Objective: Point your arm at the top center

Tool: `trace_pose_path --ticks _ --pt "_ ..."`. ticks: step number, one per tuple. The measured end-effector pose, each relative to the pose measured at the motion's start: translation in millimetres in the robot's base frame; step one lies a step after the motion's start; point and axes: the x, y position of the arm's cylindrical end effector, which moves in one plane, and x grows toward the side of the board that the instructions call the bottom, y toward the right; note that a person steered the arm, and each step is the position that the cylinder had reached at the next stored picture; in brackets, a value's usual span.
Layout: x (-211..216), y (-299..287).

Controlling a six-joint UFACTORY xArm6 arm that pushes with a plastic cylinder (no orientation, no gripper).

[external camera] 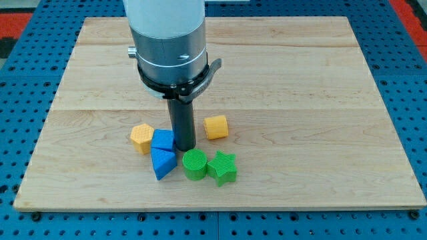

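My tip (185, 147) stands in the lower middle of the wooden board (300, 100), inside a cluster of blocks. It is just right of a blue cube-like block (163, 141) and just above a green cylinder (195, 164). A blue triangular block (163, 162) lies below the blue cube. A green star block (223, 167) touches the cylinder's right side. An orange hexagonal block (141, 137) is at the cluster's left. An orange cube (215, 127) sits to the tip's upper right. The arm's white and grey body (170, 40) hides the board's top centre-left.
The board rests on a blue perforated table (407, 80). Red surface shows at the top corners (413, 10).
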Motion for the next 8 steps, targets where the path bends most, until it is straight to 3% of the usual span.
trace_pose_path --ticks 2,3,8 --pt "-65.4 192.0" --pt "-84.6 259.4" --pt "-101.3 240.2"
